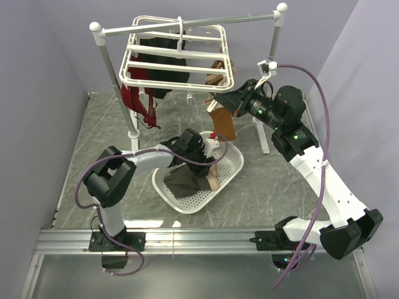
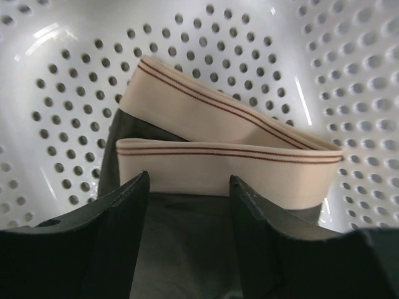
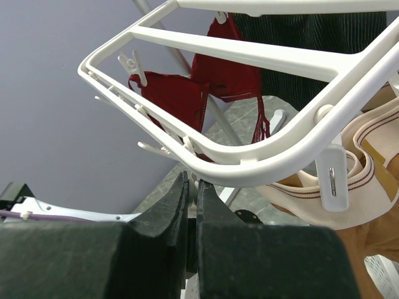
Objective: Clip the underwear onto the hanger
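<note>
the underwear (image 2: pixel 224 156) lies crumpled in the basket (image 2: pixel 62 93), its pale band folded up toward the wall. the left gripper (image 2: pixel 189 184) hangs just over it with jaws apart and empty, probably lined up to pinch that band. the right gripper (image 3: pixel 192 182) is pressed together on nothing i can see, just under the hanger (image 3: pixel 268 159), likely waiting to steady it. only the top view shows both arms at once, and only the wrist views show the band's fold and the bare clips (image 3: pixel 133 67).

Overhead wide view, wrist close-ups, hanger (image 3: pixel 262 163) shared
</note>
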`<action>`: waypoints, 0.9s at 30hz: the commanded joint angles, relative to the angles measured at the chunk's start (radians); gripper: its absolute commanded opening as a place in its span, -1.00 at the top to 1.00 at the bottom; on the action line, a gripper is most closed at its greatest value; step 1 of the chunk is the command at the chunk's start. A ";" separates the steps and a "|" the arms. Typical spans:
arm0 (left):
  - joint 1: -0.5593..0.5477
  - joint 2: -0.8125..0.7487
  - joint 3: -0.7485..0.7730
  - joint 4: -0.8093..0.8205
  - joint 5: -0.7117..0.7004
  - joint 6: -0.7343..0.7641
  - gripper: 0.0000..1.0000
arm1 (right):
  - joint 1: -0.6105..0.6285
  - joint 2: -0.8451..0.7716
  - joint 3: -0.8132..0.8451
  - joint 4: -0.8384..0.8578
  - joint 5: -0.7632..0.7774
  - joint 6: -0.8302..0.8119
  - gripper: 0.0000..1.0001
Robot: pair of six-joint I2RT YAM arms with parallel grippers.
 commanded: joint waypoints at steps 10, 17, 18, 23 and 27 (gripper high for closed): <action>0.019 -0.043 0.075 0.025 0.130 0.077 -0.17 | -0.007 0.000 0.018 0.000 -0.021 -0.002 1.00; 0.014 0.053 0.152 0.037 0.052 0.077 -0.25 | -0.007 0.003 0.017 0.008 -0.021 -0.002 1.00; 0.011 0.065 0.159 0.043 0.040 0.072 -0.25 | -0.006 0.003 0.017 0.008 -0.021 -0.002 1.00; 0.000 0.133 0.166 0.063 -0.006 0.098 -0.25 | -0.007 0.007 0.026 0.000 -0.023 -0.004 1.00; -0.017 0.151 0.133 0.062 -0.021 0.152 -0.27 | -0.010 0.007 0.024 0.000 -0.023 -0.004 1.00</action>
